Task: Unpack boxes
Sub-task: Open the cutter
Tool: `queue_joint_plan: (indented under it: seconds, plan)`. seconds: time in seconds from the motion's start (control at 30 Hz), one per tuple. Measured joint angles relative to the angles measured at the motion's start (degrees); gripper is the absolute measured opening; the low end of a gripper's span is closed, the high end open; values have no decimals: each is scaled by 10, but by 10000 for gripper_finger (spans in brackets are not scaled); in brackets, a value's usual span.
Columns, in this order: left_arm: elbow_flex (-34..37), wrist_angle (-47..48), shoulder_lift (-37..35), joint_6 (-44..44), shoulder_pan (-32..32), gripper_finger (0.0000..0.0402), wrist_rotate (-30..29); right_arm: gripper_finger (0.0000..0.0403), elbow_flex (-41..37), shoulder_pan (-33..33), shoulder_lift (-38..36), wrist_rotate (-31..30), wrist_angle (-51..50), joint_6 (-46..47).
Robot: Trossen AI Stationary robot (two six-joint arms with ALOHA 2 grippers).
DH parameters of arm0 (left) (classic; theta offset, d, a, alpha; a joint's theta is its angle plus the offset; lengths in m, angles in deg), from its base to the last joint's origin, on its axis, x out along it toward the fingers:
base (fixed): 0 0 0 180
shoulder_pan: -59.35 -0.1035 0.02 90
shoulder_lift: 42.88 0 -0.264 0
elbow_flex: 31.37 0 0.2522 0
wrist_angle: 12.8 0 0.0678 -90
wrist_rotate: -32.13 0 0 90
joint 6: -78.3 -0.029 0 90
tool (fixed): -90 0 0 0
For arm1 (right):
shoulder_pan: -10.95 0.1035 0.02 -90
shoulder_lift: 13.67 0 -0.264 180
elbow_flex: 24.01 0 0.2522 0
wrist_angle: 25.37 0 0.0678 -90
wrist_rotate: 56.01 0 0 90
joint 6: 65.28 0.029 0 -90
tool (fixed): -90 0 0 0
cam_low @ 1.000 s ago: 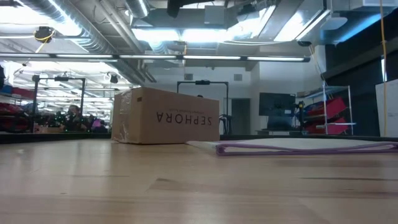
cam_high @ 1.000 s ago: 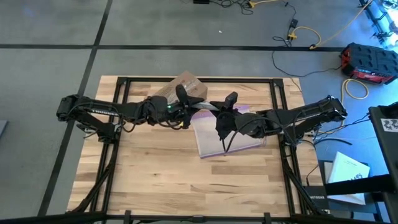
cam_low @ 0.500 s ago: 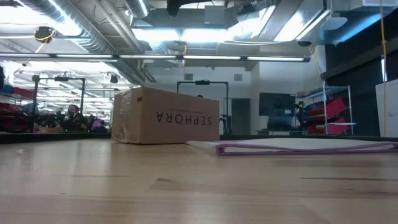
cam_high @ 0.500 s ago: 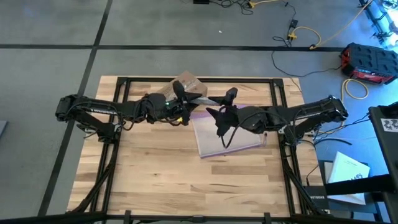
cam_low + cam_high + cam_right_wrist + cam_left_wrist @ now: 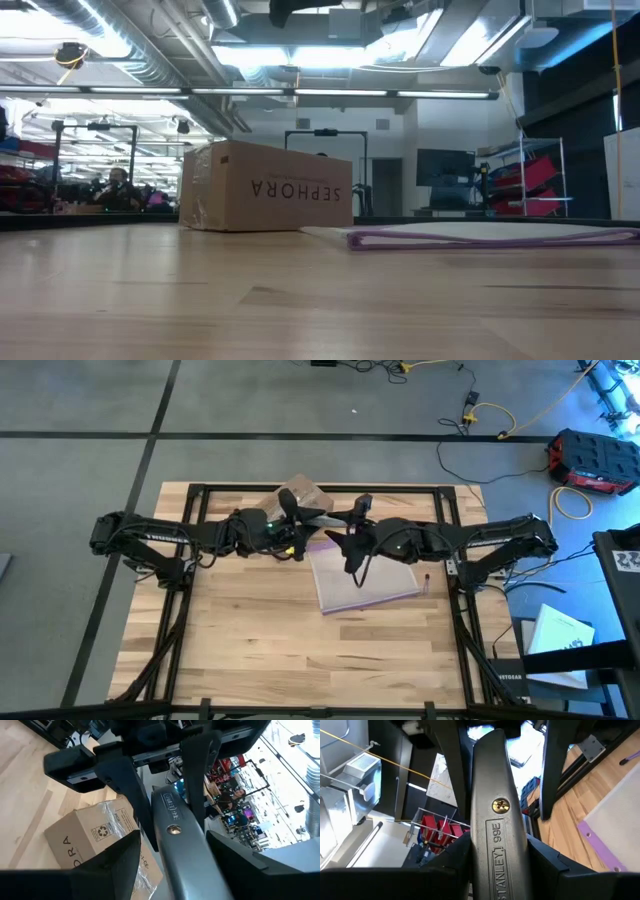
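The brown cardboard box (image 5: 300,498) with "SEPHORA" lettering (image 5: 265,186) rests on its base at the table's far middle, and no gripper touches it. Above the table, in front of it, my left gripper (image 5: 297,526) is shut on a grey Stanley utility knife (image 5: 500,820). The knife points toward the right arm. My right gripper (image 5: 345,532) is open. Its fingers (image 5: 451,765) stand on either side of the knife's free end (image 5: 186,851). My left gripper pinches the knife's handle (image 5: 496,870) between its two fingers, on its narrow edges, with the screw face toward the wrist camera. The knife lies along the fingers and sticks out ahead of them, about level and clear of the table. My right gripper straddles the knife's other end; I cannot tell whether its fingers touch it.
A clear plastic bag with a purple zip edge (image 5: 365,578) (image 5: 490,236) lies flat on the table below the right gripper, just right of the box. A small pen-like item (image 5: 427,580) lies beside the bag's right edge. Bare wood shows across the near half.
My right gripper has moved toward the table's left and far edge, up to the knife held by my left gripper, and has rolled a little. The left gripper, the knife, the box and the bag have stayed where they were.
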Motion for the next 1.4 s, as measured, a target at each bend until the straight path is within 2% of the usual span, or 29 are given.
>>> queue_joint_plan:
  seconds: [0.1, 0.23, 0.27, 0.4, 0.57, 0.73, 0.93, 1.07, 1.27, 1.4]
  plan:
    - [0, 1, 0, 9, 0, 119, 4, 192, 0, -5, 7, 4, 3, 0]
    - [0, 12, 1, 5, 0, 119, 9, 118, 0, -4, 8, -2, -2, -2]
    - [0, 15, 1, 3, -2, 119, 10, 114, 0, -2, 8, -5, -5, -2]
    - [0, 17, 1, 2, -4, 119, 16, 114, 0, 9, 8, -32, -4, -11]
    - [-1, 20, 1, 6, -4, 121, 15, 114, 0, 9, 8, -34, -3, -10]
    - [-2, 7, 2, 36, -8, 175, 9, 114, 0, 7, 8, -41, 2, -10]
    - [-2, 10, 2, 38, -8, 192, 8, 114, 0, 7, 8, -41, -1, -11]
    - [-2, 11, 2, 38, -8, 179, 8, 114, 0, 7, 8, -45, -1, -11]
    - [-2, 20, 2, 34, -10, 125, 14, 114, 0, 13, 8, -58, -4, -24]
    - [-2, 20, 2, 33, -11, 125, 15, 114, 0, 18, 8, -60, -5, -24]
